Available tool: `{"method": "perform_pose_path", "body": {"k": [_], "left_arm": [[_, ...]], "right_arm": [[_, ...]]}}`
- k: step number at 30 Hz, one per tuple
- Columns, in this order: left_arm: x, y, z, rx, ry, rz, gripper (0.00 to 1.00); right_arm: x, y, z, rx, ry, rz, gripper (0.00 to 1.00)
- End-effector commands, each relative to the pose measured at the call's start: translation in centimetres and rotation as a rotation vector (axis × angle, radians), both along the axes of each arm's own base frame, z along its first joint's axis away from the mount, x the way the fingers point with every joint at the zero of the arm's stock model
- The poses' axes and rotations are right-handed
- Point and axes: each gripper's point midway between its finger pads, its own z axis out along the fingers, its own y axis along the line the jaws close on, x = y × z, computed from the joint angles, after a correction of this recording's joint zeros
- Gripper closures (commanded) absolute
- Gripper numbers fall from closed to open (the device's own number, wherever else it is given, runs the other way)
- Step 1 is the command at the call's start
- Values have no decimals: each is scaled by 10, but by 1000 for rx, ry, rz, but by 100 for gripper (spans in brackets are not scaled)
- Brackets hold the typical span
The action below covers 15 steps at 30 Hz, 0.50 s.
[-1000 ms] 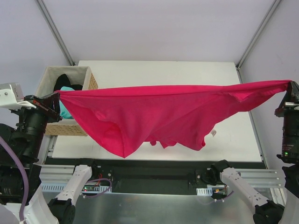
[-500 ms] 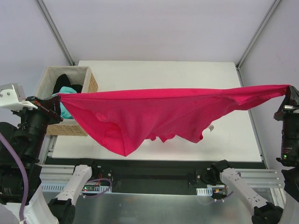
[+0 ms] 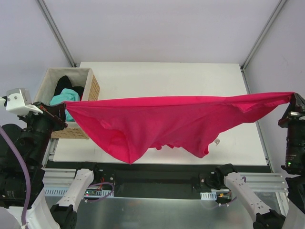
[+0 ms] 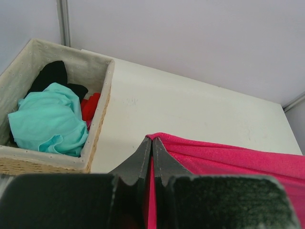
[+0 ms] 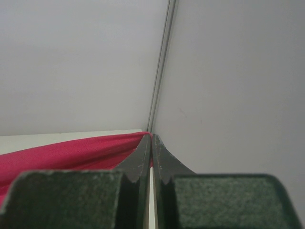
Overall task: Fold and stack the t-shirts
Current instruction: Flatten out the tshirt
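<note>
In the top view the crimson t-shirt (image 3: pixel 157 121) hangs in the air as a wide band across the middle of the frame, stretched between the two arms above the white tabletop (image 3: pixel 162 78). Its upper edge runs nearly taut from the left side of the frame to the right side. The rest of the cloth sags below that edge in loose folds, and the lowest point droops toward the lower left of centre, over the near edge of the tabletop. The left pincer (image 3: pixel 61 110), at the left edge of the frame, is pressed together on one corner of the shirt. The left wrist view shows its two fingers closed with the crimson fabric caught between the tips and spreading away to the lower right. The right pincer (image 3: pixel 294 100), at the right edge of the frame, is likewise closed on the opposite corner. In the right wrist view its tips meet on the fabric, which trails off to the lower left against the pale wall. At the upper left of the top view stands the wicker basket (image 3: pixel 47 81), just beside the left pincer. In it the mint-green t-shirt (image 3: pixel 59 98) lies crumpled on top, with the black t-shirt (image 3: pixel 64 85) behind it. The left wrist view also shows a bit of red cloth (image 4: pixel 89 106) tucked against the basket's right wall.
</note>
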Motion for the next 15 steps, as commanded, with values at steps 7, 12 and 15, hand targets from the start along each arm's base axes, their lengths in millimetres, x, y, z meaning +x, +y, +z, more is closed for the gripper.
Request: {"method": "perform_pose_path", "body": {"k": [7, 12, 15], "left_arm": [[10, 21, -12, 22, 55, 117, 100], [25, 18, -25, 22, 113, 101, 100], [35, 17, -33, 21, 149, 96, 100]], "right_arm": [[-4, -19, -9, 58, 9, -129, 99], [13, -16, -29, 58, 76, -137, 99], [23, -13, -40, 55, 112, -139, 99]]}}
